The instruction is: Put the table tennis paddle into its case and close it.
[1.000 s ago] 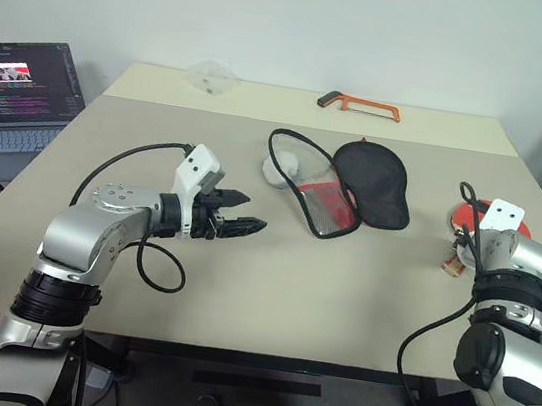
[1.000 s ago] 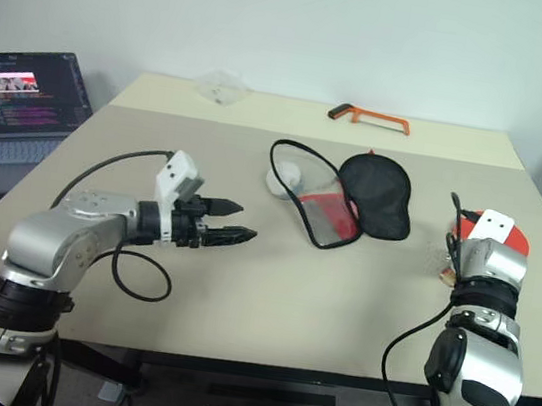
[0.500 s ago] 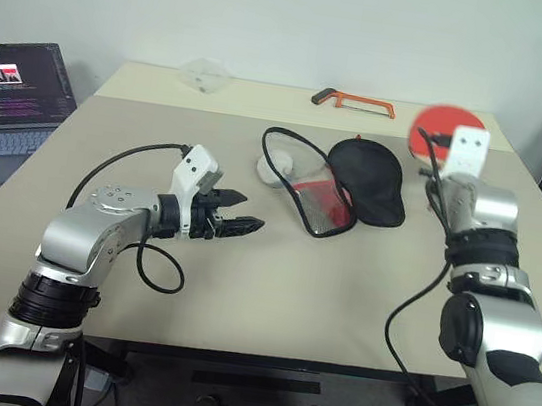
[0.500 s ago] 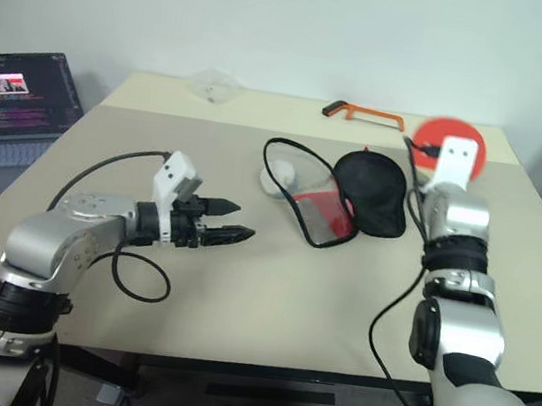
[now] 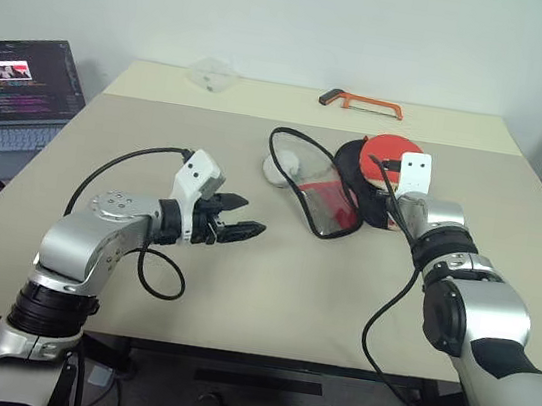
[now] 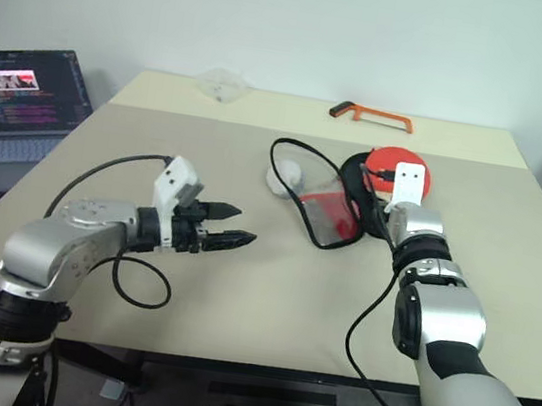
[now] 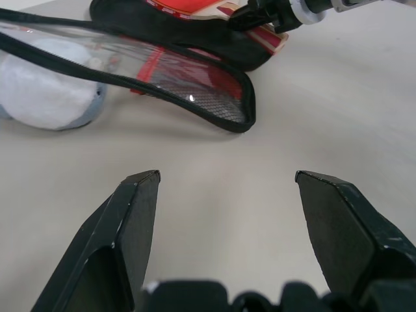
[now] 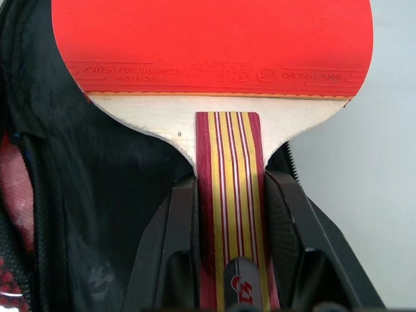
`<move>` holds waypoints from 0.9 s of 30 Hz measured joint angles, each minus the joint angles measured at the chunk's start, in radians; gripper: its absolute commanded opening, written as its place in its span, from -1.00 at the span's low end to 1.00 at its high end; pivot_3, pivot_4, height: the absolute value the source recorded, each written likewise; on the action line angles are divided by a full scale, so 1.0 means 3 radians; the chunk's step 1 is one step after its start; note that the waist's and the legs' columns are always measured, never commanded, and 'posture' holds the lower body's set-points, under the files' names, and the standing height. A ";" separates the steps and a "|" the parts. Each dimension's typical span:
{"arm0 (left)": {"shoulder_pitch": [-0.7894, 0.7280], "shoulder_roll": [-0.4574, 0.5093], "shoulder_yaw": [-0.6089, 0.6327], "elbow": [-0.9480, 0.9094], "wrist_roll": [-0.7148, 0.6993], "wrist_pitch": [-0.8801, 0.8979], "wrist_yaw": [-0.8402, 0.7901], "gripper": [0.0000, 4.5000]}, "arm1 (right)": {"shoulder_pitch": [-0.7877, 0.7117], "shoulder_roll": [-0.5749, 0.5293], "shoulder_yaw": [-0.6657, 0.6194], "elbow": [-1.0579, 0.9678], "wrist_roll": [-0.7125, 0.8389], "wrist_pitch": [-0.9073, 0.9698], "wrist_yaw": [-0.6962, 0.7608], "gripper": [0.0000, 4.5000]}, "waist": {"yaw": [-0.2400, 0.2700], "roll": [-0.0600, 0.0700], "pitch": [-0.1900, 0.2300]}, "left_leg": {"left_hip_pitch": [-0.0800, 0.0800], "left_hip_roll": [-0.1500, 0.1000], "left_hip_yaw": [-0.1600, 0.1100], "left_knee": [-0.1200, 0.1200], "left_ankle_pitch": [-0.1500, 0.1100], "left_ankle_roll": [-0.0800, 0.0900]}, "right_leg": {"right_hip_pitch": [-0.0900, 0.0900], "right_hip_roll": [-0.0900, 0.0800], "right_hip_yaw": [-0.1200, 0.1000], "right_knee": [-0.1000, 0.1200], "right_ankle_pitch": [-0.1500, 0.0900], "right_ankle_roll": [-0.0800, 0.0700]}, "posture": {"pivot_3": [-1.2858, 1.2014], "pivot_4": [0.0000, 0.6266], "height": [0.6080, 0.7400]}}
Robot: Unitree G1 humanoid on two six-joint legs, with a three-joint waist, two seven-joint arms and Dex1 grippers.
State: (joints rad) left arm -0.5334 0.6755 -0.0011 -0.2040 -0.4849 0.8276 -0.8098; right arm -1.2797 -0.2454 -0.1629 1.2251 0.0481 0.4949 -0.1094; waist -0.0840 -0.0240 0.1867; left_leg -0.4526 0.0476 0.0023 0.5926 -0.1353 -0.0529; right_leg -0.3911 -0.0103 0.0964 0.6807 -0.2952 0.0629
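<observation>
My right gripper [image 8: 229, 183] is shut on the striped wooden handle of the table tennis paddle [image 8: 214, 39]. It holds the round red face [image 5: 389, 151] over the black half of the case, near its right edge. The case [image 5: 327, 203] lies unzipped in the middle of the table, its red and mesh flap [image 7: 188, 78] spread out to the left of the black half. Left of the case, my left gripper [image 5: 252, 215] hovers just above the tabletop, pointing toward it. It is open, with nothing between its fingers [image 7: 140, 214].
A small white-and-grey round disc [image 5: 276, 168] rests against the case's far left edge. An orange hacksaw [image 5: 361, 103] and a clear plastic bag [image 5: 211, 74] lie at the table's far side. An open laptop [image 5: 14, 91] stands on a lower surface to the left.
My right gripper has carried the paddle up from the table's right edge and leftward to above the case's black half. The left gripper has stayed where it was.
</observation>
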 measured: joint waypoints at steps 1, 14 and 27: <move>0.0003 0.0000 0.0006 -0.0004 -0.0008 0.0004 0.0014 0.62 | -0.0001 0.0003 0.0018 0.0022 -0.0015 -0.0029 0.0024 -0.54 | -0.0002 0.0000 0.0000 | 0.0000 0.0000 0.0000 0.0000 0.0000 0.0000 | 0.0000 0.0000 0.0000 0.0001 0.0000 0.0000 | 0.03 -0.52 1.00; 0.0073 0.0000 0.0035 -0.0104 -0.0067 0.0060 0.0115 0.62 | -0.0118 0.0086 0.0137 0.0283 -0.0215 -0.0444 0.0241 -0.54 | -0.0010 0.0000 0.0000 | 0.0000 0.0000 -0.0001 0.0000 0.0000 0.0000 | 0.0001 0.0001 0.0000 0.0000 0.0000 0.0000 | 0.03 -0.52 1.00; 0.0105 0.0004 0.0039 -0.0160 -0.0084 0.0089 0.0183 0.62 | -0.0072 0.0193 0.0135 0.0427 -0.0263 -0.0728 0.0290 -0.54 | -0.0010 0.0001 0.0000 | 0.0001 0.0000 -0.0001 0.0000 0.0000 0.0000 | 0.0001 0.0001 0.0000 0.0000 0.0000 0.0000 | 0.03 -0.52 1.00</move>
State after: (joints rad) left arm -0.5020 0.6768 0.0105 -0.2522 -0.5101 0.8542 -0.7547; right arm -1.3013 -0.1874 -0.1224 1.3534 -0.0309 0.2764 -0.0224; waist -0.0871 -0.0238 0.1868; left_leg -0.4524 0.0476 0.0019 0.5927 -0.1353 -0.0530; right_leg -0.3909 -0.0102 0.0964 0.6808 -0.2951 0.0629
